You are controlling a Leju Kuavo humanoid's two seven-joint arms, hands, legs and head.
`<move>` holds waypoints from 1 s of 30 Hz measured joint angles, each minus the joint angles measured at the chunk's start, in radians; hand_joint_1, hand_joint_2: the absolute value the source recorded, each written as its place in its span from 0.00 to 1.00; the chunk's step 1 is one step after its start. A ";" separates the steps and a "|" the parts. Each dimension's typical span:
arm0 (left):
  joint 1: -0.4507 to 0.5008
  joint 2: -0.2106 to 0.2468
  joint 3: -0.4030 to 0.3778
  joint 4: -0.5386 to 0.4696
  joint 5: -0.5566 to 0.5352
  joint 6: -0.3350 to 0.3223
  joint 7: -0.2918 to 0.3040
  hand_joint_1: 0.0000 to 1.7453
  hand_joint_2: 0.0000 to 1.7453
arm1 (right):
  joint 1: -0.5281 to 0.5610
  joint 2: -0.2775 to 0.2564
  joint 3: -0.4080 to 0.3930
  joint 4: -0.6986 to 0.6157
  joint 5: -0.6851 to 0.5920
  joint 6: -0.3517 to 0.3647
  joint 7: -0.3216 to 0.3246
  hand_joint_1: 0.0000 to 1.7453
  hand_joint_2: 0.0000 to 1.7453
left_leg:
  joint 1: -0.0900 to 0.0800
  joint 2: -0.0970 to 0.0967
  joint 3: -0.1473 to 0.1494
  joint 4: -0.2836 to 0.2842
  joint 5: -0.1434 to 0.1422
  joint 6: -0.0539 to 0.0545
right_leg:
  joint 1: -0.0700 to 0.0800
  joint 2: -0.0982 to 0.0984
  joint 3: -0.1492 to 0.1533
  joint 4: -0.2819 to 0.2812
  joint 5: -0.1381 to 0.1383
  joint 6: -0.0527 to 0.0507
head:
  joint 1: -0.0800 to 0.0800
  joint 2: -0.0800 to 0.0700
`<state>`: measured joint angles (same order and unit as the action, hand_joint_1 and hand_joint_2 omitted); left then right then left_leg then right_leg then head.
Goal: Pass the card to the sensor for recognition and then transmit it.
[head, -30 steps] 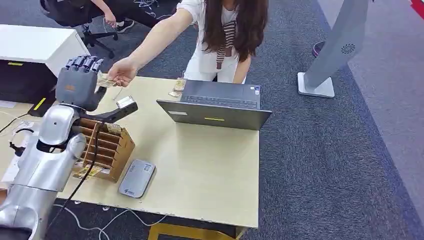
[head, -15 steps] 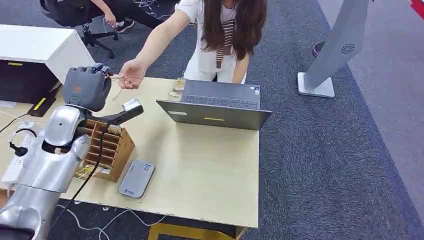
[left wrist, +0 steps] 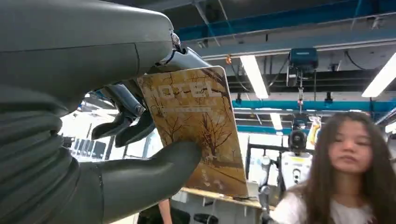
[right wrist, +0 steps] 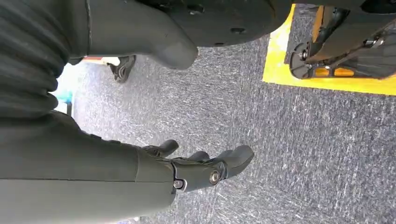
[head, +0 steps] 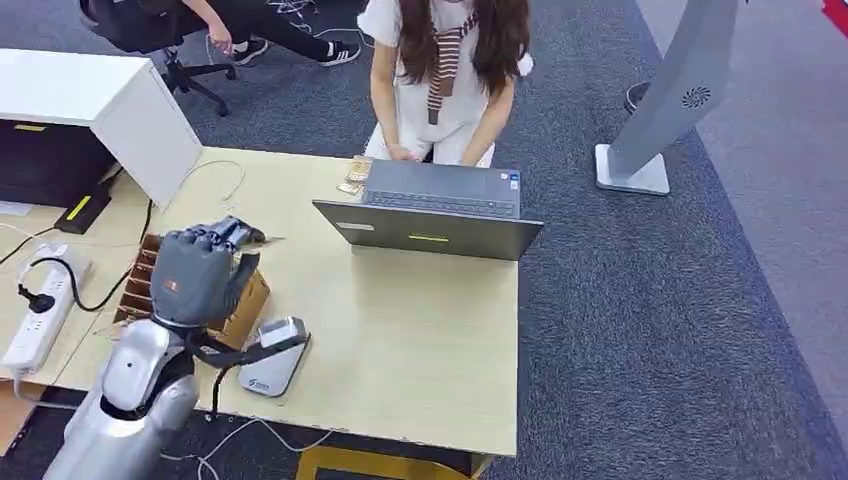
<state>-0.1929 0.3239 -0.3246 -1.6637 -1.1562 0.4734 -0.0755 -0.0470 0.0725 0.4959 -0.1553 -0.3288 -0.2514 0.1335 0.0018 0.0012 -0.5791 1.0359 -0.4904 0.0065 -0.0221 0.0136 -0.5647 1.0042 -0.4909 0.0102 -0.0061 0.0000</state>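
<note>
- Brown-and-gold card (left wrist: 198, 128), printed with bare trees and the word HOTEL, pinched between thumb and fingers (left wrist: 122, 122) of the left robot hand (head: 196, 270); its lower corner is cut off by the thumb in the left wrist view.
- From the head view the card is barely visible: a thin edge past the fingertips, hard to make out.
- Left robot hand sits above the wooden slotted rack (head: 240, 305), hiding most of it; what lies in the slots cannot be told.
- Grey card sensor (head: 268, 368) lies flat on the tabletop (head: 420, 330) just beside the rack, partly covered by a black bracket at the wrist.
- Right robot hand (right wrist: 196, 170) hangs over grey carpet, fingers loosely apart, holding nothing.
- Laptop (head: 432, 215) stands open at the far edge, a person (head: 440, 70) behind it, head cut off by the frame; small card stack (head: 355, 175) by its left corner.
- Bare tabletop stretches between sensor, laptop and right edge.
- White power strip (head: 40, 310) and cables crowd the left margin.
</note>
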 joint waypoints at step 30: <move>0.171 0.008 0.000 0.029 -0.022 -0.391 0.172 1.00 1.00 | 0.001 0.000 -0.003 0.000 -0.017 -0.004 0.012 0.00 1.00 | 0.000 0.000 0.001 0.000 0.001 0.000 | 0.000 -0.001 0.001 0.000 0.001 0.000 | 0.000 0.000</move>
<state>-0.0216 0.3323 -0.3250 -1.6346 -1.1784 0.0827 0.0969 -0.0463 0.0725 0.4925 -0.1553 -0.3456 -0.2556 0.1453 0.0018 0.0008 -0.5786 1.0358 -0.4897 0.0066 -0.0221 0.0126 -0.5634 1.0043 -0.4901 0.0101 -0.0061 0.0000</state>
